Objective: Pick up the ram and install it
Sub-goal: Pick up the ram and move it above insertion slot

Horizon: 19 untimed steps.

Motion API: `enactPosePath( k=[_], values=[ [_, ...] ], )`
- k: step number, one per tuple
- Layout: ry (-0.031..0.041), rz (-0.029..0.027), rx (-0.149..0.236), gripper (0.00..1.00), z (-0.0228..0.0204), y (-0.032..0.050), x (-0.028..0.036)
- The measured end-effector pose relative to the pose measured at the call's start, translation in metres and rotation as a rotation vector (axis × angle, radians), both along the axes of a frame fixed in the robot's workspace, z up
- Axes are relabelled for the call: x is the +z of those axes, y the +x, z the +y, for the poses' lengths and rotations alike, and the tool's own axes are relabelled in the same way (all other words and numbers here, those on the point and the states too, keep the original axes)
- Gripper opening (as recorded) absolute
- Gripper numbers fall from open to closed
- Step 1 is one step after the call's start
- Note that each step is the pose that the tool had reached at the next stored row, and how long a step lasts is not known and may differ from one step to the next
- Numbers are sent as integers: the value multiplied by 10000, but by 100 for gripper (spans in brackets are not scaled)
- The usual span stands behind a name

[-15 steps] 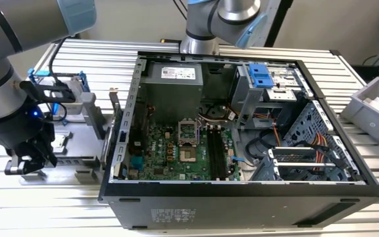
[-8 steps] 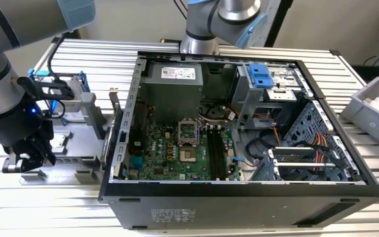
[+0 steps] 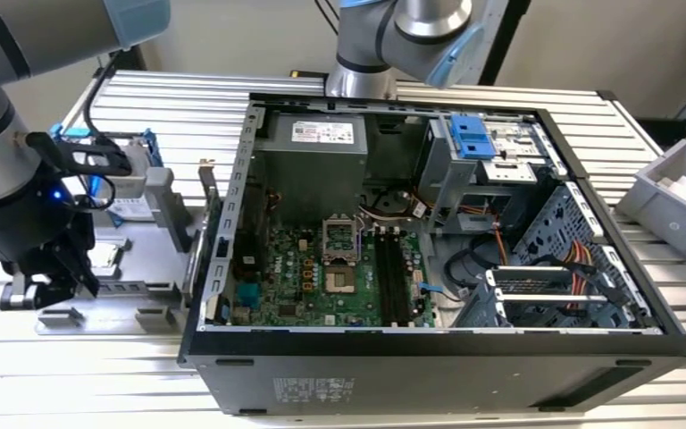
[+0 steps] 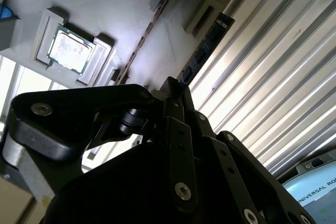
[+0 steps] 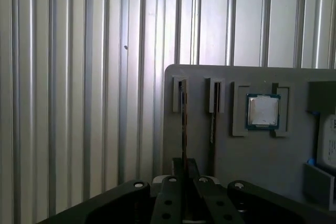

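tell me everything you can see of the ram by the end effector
The ram is a long, thin, dark board held on edge by the gripper above the grey tray, out of the slot nearest the tray's edge by the slatted metal table. Seen edge-on in the first wrist view, it is a narrow line. Another thin stick stands in the next slot. The end effector holds it at one end.

ram (image 4: 207, 45): long, thin, dark stick;
pose: held on its long edge;
place: in the gripper, above the grey holder (image 4: 121, 3)
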<state>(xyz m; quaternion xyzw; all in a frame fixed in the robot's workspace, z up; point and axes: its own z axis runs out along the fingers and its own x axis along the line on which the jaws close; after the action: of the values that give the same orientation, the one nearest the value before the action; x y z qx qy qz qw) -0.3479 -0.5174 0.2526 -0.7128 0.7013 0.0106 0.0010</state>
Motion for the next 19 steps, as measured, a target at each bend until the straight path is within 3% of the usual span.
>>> enactPosePath(
  k=[19],
  values=[
    [0,0,0,0,0,0,144]
  ],
)
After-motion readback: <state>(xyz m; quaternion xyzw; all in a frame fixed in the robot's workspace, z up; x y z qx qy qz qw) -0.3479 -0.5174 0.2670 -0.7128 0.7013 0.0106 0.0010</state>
